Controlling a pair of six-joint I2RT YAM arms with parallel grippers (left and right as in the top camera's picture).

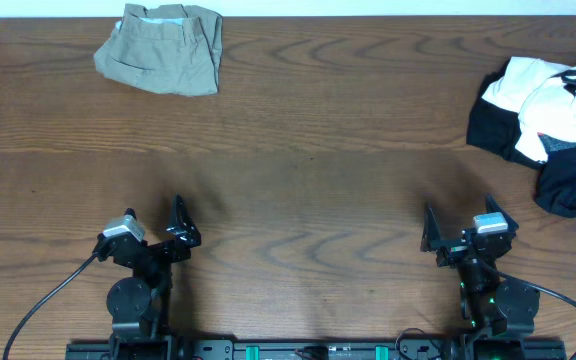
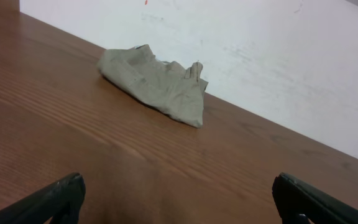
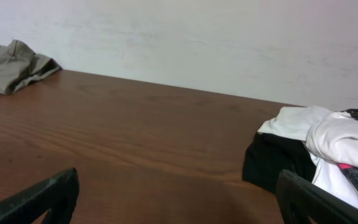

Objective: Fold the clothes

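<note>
The crumpled khaki fabric garment [image 1: 160, 48] is plain, without pattern. The heap of soft black and white clothes [image 1: 553, 120] mixes black pieces with white ones, plus a thin red edge. The wooden table [image 1: 308, 150] is dark brown with wavy grain. The wall [image 2: 278, 56] is white.

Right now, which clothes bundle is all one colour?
The khaki garment at the far left, lying alone. The other bundle, the heap at the far right, mixes black and white pieces.
</note>
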